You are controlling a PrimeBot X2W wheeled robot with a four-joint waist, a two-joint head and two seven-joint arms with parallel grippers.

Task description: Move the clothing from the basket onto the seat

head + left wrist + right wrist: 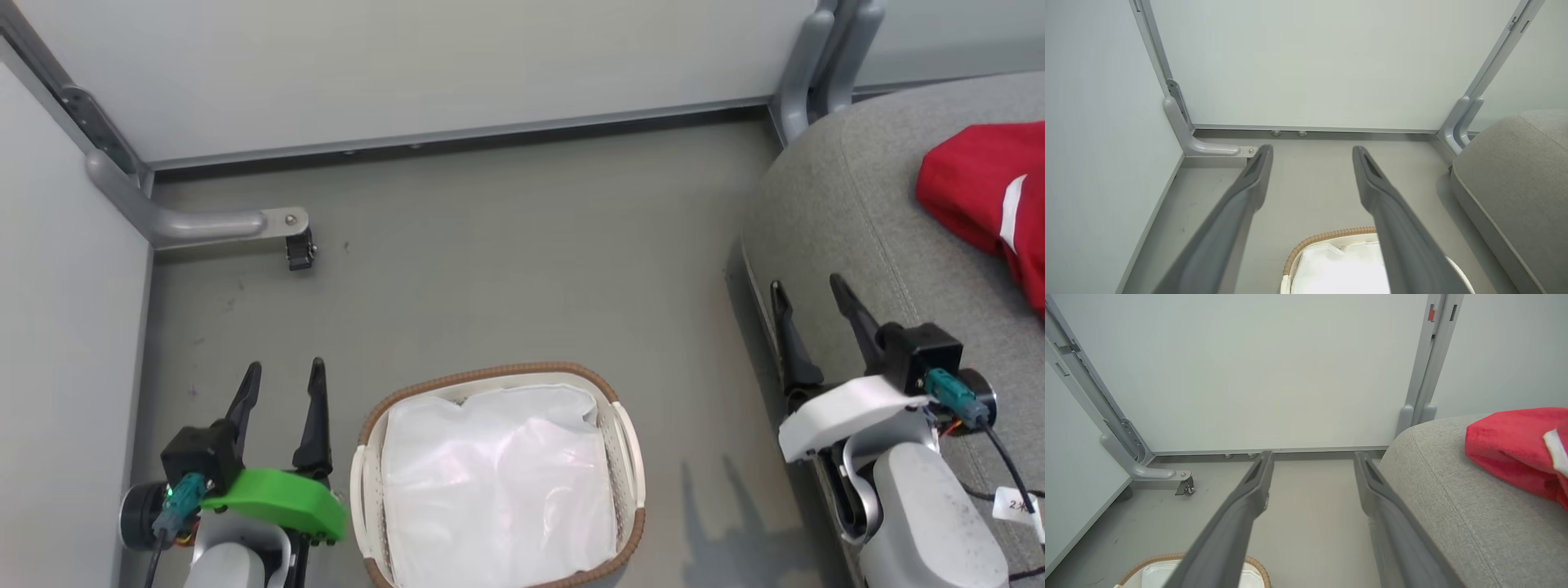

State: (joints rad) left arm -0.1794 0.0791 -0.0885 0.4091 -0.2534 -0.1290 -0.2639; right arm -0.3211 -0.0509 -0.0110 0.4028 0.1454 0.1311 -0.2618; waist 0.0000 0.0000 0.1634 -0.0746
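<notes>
We are holding our left gripper point(286, 366) low beside the basket point(365, 482), on its left. The two dark fingers are standing well apart and gripping nothing, and the bare grey floor point(506, 261) is showing through the gap between them.

We are holding our right gripper point(807, 283) at the near edge of the seat point(849, 204). Its fingers are also spread wide, with nothing held between them. In the right wrist view, the right-hand finger is lying just beside the cushion's rounded side, and we cannot tell whether it is touching the fabric.

The clothing point(980, 184) is lying in a crumpled heap on top of the seat, toward the right. A white band is showing on the red cloth, and part of the heap is running past the right edge of the head view.

The basket is standing on the floor between our two arms, nearer the left one and apart from the seat. A white liner sheet point(498, 482) is lying rumpled inside it, spreading across the bottom.

Beyond the basket, pale wall panels point(408, 65) are meeting the floor. A grey metal foot point(212, 222) with a small caster is sticking out from the left corner.
</notes>
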